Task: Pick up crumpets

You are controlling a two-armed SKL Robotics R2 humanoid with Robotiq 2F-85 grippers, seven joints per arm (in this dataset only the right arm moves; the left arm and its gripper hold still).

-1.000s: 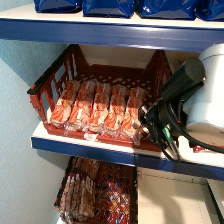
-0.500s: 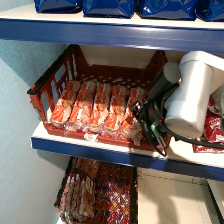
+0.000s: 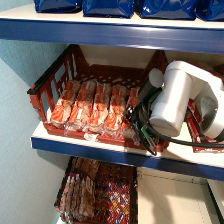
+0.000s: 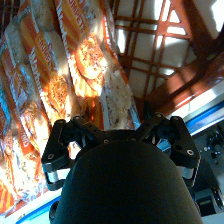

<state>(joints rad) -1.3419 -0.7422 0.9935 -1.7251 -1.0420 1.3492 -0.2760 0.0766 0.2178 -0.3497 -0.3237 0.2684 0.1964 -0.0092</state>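
Observation:
Several long clear packs of crumpets (image 3: 100,107) lie side by side in a red plastic crate (image 3: 50,82) on the middle shelf. My right arm (image 3: 172,100) reaches into the crate's right end, and its black gripper body shows to the left of the white wrist in the head view. In the right wrist view my right gripper (image 4: 116,127) hangs open just above the crumpets. One pack (image 4: 90,65), with tan rounds and an orange-red label, runs between the two black fingers (image 4: 75,127). The fingers stand apart on either side of it, not closed on it.
The crate's red lattice wall (image 4: 165,40) stands close beside the gripper. Dark blue bags (image 3: 110,7) sit on the top shelf. Red bags (image 3: 197,132) lie to the right of the crate, partly behind my arm. A lower crate (image 3: 95,192) holds more packs. The blue shelf edge (image 3: 125,157) runs in front.
My right arm has swung left from the shelf's right side and pushed into the crate, ending over the rightmost crumpet packs. The packs have not moved.

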